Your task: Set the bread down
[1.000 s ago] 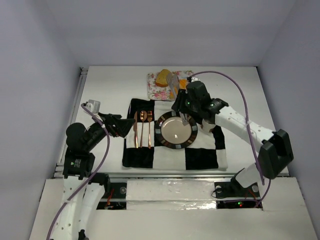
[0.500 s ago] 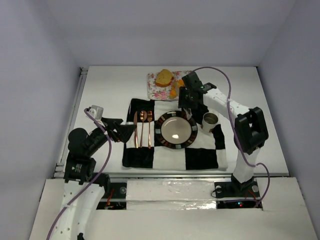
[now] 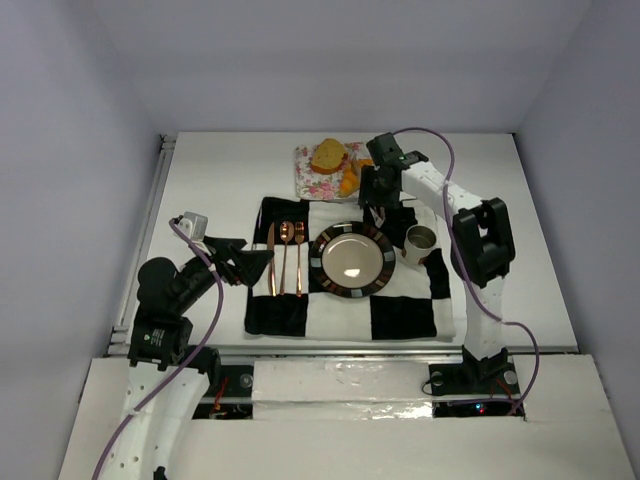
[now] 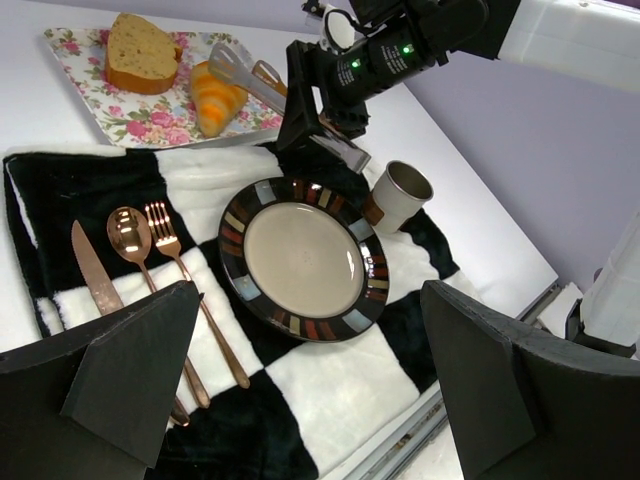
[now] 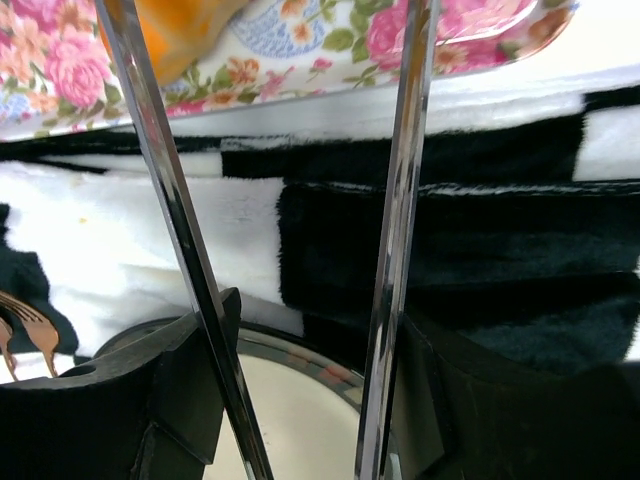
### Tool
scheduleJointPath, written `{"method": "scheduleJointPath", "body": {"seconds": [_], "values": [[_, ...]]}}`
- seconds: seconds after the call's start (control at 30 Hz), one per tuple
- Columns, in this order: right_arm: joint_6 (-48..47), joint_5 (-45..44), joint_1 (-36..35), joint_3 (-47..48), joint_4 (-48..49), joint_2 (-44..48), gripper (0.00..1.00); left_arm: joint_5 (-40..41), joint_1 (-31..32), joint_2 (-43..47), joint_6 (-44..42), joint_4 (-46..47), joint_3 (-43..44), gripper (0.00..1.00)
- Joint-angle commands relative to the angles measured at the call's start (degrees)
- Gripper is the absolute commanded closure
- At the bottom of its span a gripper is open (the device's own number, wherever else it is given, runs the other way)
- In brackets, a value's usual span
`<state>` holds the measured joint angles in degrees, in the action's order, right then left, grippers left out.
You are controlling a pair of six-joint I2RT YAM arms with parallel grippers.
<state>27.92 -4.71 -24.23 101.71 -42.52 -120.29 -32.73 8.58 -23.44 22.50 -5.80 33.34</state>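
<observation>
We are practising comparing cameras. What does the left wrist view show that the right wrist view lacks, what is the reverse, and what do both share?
Only left wrist: the bread slice, the cup and the knife. Only right wrist: the arms of the tongs running along the inner sides of the fingers of the right gripper. Both: the croissant, the floral tray, the checked mat, the rim of the plate and the tongs.

No legible text, brand, number or sign in any view. Pale sticker (image 3: 149, 338) on the left arm (image 3: 165, 290), top view: too small to read.
</observation>
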Motion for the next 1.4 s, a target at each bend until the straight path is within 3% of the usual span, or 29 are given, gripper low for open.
{"method": "scheduleJointPath", "body": {"seconds": [0.0,0.2,0.47,0.77,1.1,1.37], "values": [[-1.2,2.51,-0.12,3.32,-0.98,-0.12,0.38,0.04,0.3,0.68,-0.7,2.99,-0.47,0.07],[-1.29,8.91,0.41,2.44,1.39,-0.47,0.46,0.12,0.3,0.68,-0.62,2.99,-0.47,0.08],[-0.85,10.34,0.94,-3.88,5.87,5.76,0.72,0.47,0.3,0.85,-0.53,2.9,-0.47,0.08],[-0.94,13.32,0.94,-14.66,9.03,21.22,0.74,0.83,0.3,0.94,-0.53,2.73,-0.56,0.09],[5.47,13.68,-11.79,-46.48,14.84,48.97,0.75,0.83,0.3,0.42,-0.35,2.73,-0.56,0.09],[11.97,9.37,-20.67,-55.48,13.78,56.57,0.73,0.65,0.3,0.15,-0.35,2.9,-0.56,0.09]]}}
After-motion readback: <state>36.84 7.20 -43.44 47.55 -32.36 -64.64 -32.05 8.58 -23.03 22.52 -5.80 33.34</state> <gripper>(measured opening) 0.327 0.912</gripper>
